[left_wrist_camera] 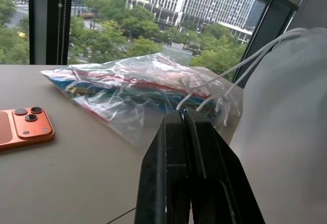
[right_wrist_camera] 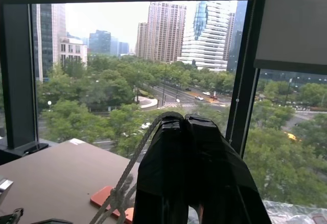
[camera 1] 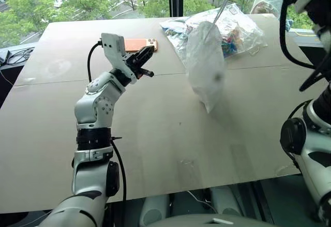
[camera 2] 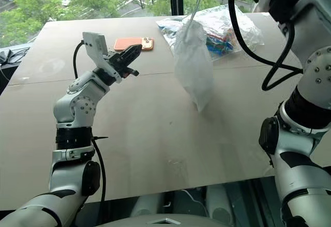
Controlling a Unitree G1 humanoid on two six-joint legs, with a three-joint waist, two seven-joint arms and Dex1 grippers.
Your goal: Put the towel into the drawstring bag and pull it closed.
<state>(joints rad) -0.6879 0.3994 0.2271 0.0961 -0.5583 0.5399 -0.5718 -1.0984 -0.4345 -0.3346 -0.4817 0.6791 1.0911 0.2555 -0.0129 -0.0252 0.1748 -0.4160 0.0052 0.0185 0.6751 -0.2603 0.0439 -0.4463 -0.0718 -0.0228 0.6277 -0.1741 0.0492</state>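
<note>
Seemingly nearly finished, the drawstring bag (camera 1: 205, 64) hangs bulging above the table (camera 1: 155, 134), mouth cinched, from cords (right_wrist_camera: 127, 183) pinched in the right gripper (right_wrist_camera: 185, 124), the left gripper (camera 1: 146, 56) clenched empty beside it.

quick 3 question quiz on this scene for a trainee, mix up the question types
1. True or false: the drawstring bag lies flat on the table.
2. What holds the bag's white cords? A) the left pincer B) the right pincer C) a person's hand
3. Which object lies on the table just beyond the left pincer?

Key:
1. False. It hangs by its cords, its lower tip close to the tabletop.
2. B. The cords run up to the shut right pincer; the left pincer is shut on nothing, beside the bag.
3. The orange phone, next to the clear plastic bag of colourful items.
</note>
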